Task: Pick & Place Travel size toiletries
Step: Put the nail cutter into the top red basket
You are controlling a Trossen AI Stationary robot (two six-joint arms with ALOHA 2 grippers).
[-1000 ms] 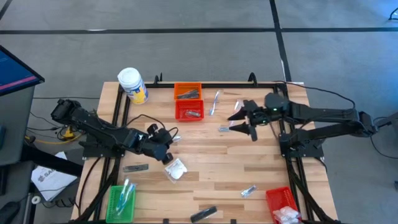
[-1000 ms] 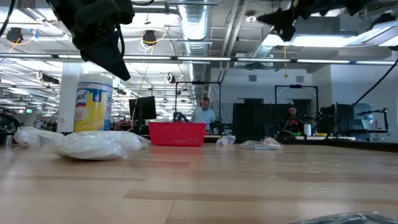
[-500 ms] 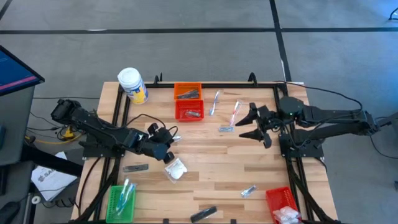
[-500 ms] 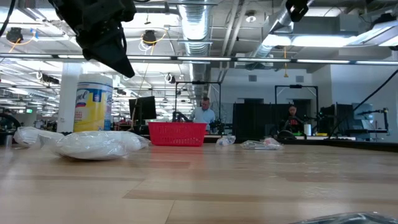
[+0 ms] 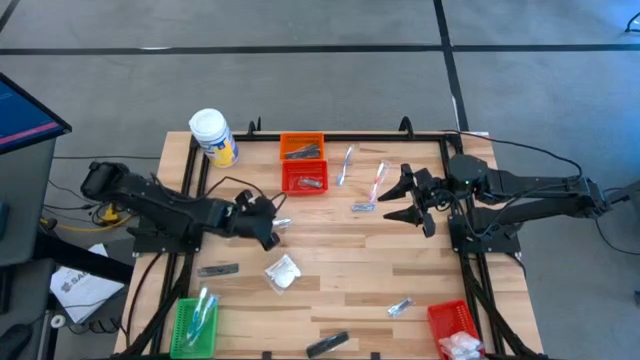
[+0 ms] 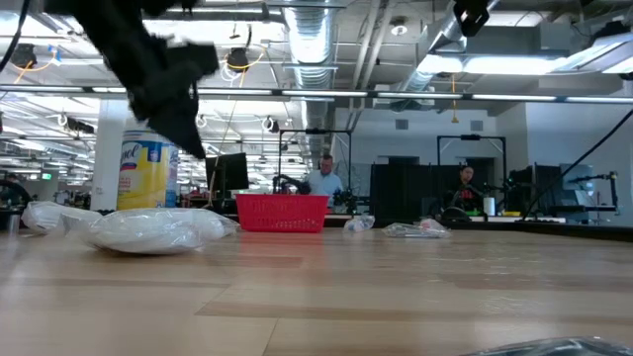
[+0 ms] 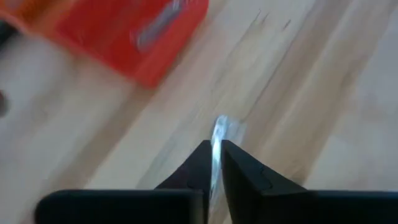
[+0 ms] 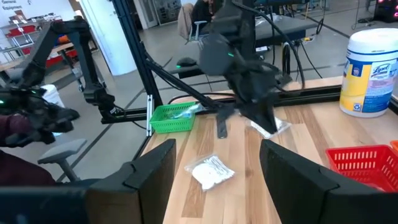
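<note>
My left gripper (image 5: 272, 231) hangs shut, slanting down, just short of a clear silvery sachet (image 5: 284, 222) that lies flat on the table. In the left wrist view the sachet (image 7: 219, 132) shows beyond the fingertips and through the slit between them. My right gripper (image 5: 404, 201) hovers open and empty at the table's right. Other toiletries lie loose: a white packet (image 5: 283, 271), dark tubes (image 5: 217, 269) (image 5: 327, 343), foil sachets (image 5: 362, 207) (image 5: 400, 306) and clear sticks (image 5: 346, 163) (image 5: 378, 180).
Orange (image 5: 302, 148) and red (image 5: 305, 178) baskets holding sachets stand at the far edge. A green basket (image 5: 195, 322) with clear sticks is near left, a red basket (image 5: 455, 325) with white packets near right. The big white jar (image 5: 212, 135) stands far left.
My left gripper has swung away from the white packet toward the table's far edge and sunk toward the silvery sachet, which has stayed in place. My right gripper drew back a little toward the right edge, then held still.
</note>
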